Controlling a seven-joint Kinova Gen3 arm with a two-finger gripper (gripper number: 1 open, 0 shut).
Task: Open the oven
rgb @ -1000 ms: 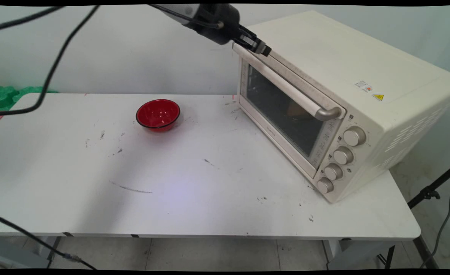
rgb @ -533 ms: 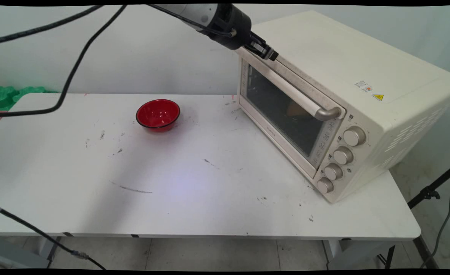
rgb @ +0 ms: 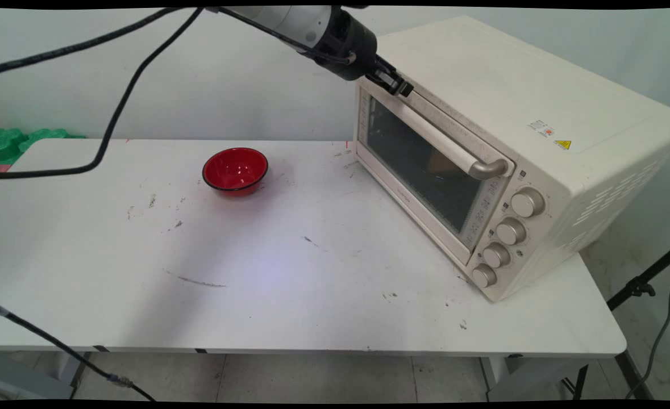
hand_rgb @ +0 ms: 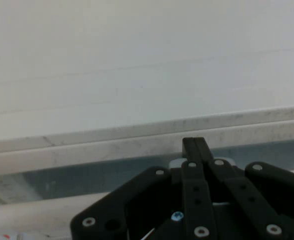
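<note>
Main view: the gripper [rgb: 402, 88] sat at the top far-left corner of the toaster oven [rgb: 516, 142], its tip against the upper edge of the door [rgb: 420, 165], just above the far end of the door handle [rgb: 431, 136]; fingers looked pressed together, nothing between them; the oven stood on the right part of the table [rgb: 289, 307], angled, w/ the door up and four knobs [rgb: 508, 232] in a column at its near-right front; a red bowl [rgb: 235, 170] stood well apart to the left, toward the far side of the table; black cables [rgb: 113, 113] hung from the arm across the far left.

Hand view: the gripper [hand_rgb: 194, 145] was shut to a single narrow tip, holding nothing; that tip lay at the top edge of the oven door [hand_rgb: 137, 145], w/ the oven's pale top [hand_rgb: 137, 60] filling the picture beyond it; the door glass [hand_rgb: 87, 175] showed below the edge, and the handle bar [hand_rgb: 32, 215] crossed lower left.
</note>
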